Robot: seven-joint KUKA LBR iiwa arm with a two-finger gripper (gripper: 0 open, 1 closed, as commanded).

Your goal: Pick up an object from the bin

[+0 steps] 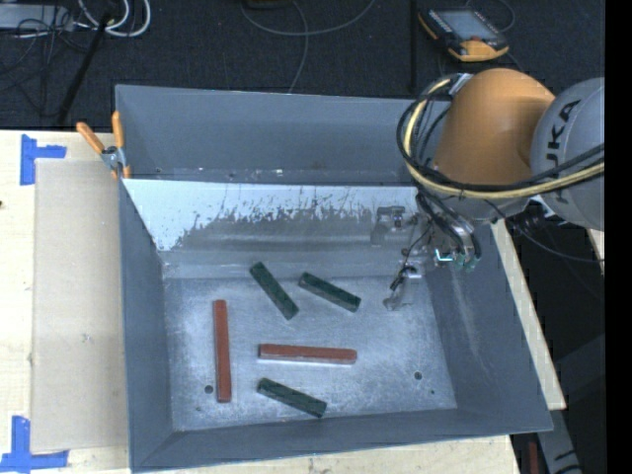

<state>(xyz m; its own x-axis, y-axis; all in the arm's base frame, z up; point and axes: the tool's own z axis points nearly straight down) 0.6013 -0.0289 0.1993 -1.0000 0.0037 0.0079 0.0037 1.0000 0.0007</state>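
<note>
Your gripper (398, 292) low over the bin (296, 156) floor toward the right, just right of a dark green bar (329, 291), its opening and any hold you cannot tell, red-brown bar (307, 354) nearer you.

Far right corner of the bin (276, 136), perhaps, behind the orange cover (489, 126)

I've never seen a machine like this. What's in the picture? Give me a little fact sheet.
container: grey metal bin
end effector: down in the bin's right rear part, nothing seen in it
nearest thing: dark green bar, lying flat just left of it, apart from it
other green things: tilted green bar further left; front green bar
red things: left red bar, lying front to back; middle red bar, lying crosswise
count: five loose bars, none stacked
</note>
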